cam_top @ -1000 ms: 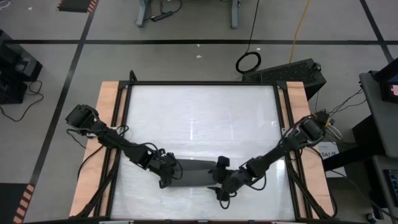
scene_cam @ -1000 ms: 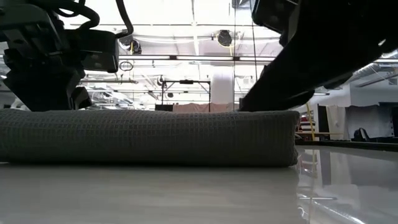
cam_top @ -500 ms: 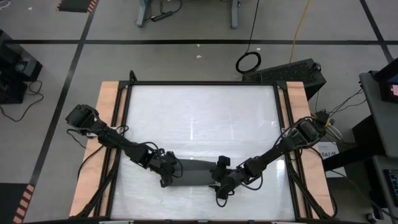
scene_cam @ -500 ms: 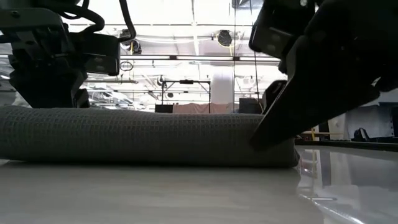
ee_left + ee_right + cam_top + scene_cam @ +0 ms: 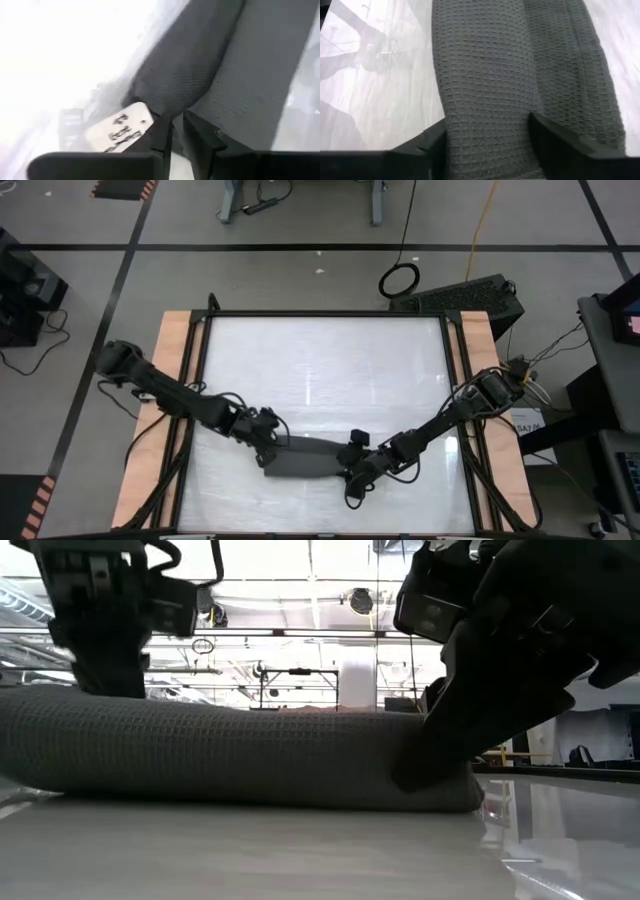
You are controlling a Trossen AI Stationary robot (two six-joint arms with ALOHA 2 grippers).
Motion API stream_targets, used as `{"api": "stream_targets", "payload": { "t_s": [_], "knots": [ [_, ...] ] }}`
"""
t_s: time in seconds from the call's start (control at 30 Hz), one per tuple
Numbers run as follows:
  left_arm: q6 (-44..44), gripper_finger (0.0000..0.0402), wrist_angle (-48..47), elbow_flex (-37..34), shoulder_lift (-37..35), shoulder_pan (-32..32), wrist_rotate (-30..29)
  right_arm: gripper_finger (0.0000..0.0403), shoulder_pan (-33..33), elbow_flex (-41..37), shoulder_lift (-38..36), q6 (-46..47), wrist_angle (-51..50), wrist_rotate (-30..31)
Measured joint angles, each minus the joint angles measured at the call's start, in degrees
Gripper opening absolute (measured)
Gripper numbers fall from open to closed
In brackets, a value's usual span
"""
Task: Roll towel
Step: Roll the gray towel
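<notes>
The towel (image 5: 305, 460) is seen as a dark grey roll lying across the near part of the table (image 5: 320, 370), between the two arms. In the low view the roll (image 5: 230, 755) rests on the glossy white surface, its waffle weave visible. The left gripper (image 5: 268, 438) is placed at the roll's left end; in the left wrist view its fingers (image 5: 197, 137) are set narrowly together beside a fold of cloth, with the small white tag (image 5: 120, 127) close by; whether cloth is pinched cannot be told. The right gripper (image 5: 357, 470) is placed at the roll's right end. In the right wrist view its fingers (image 5: 555, 137) are spread wide, straddling the roll (image 5: 490, 90).
</notes>
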Motion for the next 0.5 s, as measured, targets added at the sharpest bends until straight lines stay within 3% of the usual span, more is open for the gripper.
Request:
{"api": "stream_targets", "payload": {
  "t_s": [0.13, 0.3, 0.5],
  "knots": [
    [-0.11, 0.0091, -2.96, -0.02, -6.03, 0.07, 0.04, 0.0188, 0.0, 0.0, 0.02, 0.43, -0.08, -0.14],
    [3.64, 0.016, 5.86, 0.08, -12.59, -6.07, -1.86, 0.0155, 0.02, 0.0, 0.02, 0.5, -0.05, -0.2],
    [11.5, 0.0266, 10.08, 0.17, -8.7, -16.55, -13.1, 0.0147, 0.02, 0.0, 0.04, 0.44, -0.04, -0.18]
  ]
}}
